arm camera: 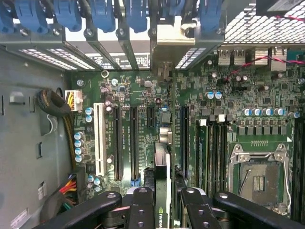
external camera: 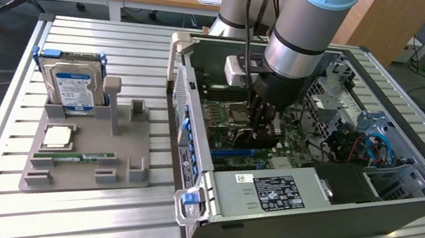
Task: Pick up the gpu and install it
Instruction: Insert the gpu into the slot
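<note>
We see the black two-fingered gripper (arm camera: 167, 193) clamped on the thin black gpu card (arm camera: 162, 164), edge-on above the green motherboard (arm camera: 143, 95) inside the open grey computer case (external camera: 401, 210).

I count one hard drive (external camera: 74, 82), one processor chip (external camera: 56, 135) and one RAM stick (external camera: 72, 157). There's one computer case (external camera: 306, 228) and one gpu (arm camera: 162, 171).

Room lies open above the motherboard (arm camera: 143, 90), hemmed by the case walls (external camera: 325, 211), the power supply (external camera: 269, 191) and, seemingly, cables (external camera: 378, 150).

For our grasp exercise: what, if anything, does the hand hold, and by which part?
The hand pinches the thin black gpu card by its flat faces, near its top edge.
</note>
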Available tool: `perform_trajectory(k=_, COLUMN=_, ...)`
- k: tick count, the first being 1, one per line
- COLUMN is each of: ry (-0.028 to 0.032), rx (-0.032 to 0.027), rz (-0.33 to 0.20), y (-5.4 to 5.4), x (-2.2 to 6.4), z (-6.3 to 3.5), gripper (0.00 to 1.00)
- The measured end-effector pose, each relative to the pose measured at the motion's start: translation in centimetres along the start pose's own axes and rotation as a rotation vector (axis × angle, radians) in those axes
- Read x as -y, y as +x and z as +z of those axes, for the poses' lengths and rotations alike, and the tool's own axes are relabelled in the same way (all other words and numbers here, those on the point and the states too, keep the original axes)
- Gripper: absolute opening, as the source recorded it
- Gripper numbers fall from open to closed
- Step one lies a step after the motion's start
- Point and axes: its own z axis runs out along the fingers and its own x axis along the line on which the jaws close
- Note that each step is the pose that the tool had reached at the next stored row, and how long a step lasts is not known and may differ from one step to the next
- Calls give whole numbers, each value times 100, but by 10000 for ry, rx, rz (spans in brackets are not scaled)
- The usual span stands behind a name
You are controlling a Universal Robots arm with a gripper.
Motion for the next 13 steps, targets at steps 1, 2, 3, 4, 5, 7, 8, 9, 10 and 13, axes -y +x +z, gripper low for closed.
perform_trajectory(k=1, ry=-1, rx=-1, rz=0, y=0, x=-3, z=0, gripper=26)
perform_trajectory(k=2, ry=-1, rx=-2, rz=-1, y=0, x=-6, z=1, gripper=26)
perform_trajectory(k=3, ry=-1, rx=-2, rz=0, y=0, x=-10, z=2, gripper=26)
perform_trajectory(k=4, ry=-1, rx=-2, rz=-1, y=0, x=-15, z=3, gripper=26)
perform_trajectory(k=5, ry=-1, rx=-3, rz=-1, y=-2, x=-21, z=3, gripper=26)
perform_trajectory(k=7, ry=0, rx=0, rz=-1, y=-5, x=-32, z=6, gripper=26)
perform_trajectory(k=8, ry=-1, rx=0, rz=-1, y=-7, x=-35, z=7, gripper=26)
perform_trajectory(k=9, ry=0, rx=-1, rz=-2, y=-7, x=-37, z=7, gripper=26)
perform_trajectory(k=10, ry=-1, rx=-1, rz=-1, y=-7, x=-40, z=7, gripper=26)
perform_trajectory(k=13, ry=-1, rx=-1, rz=-1, y=-8, x=-51, z=7, gripper=26)
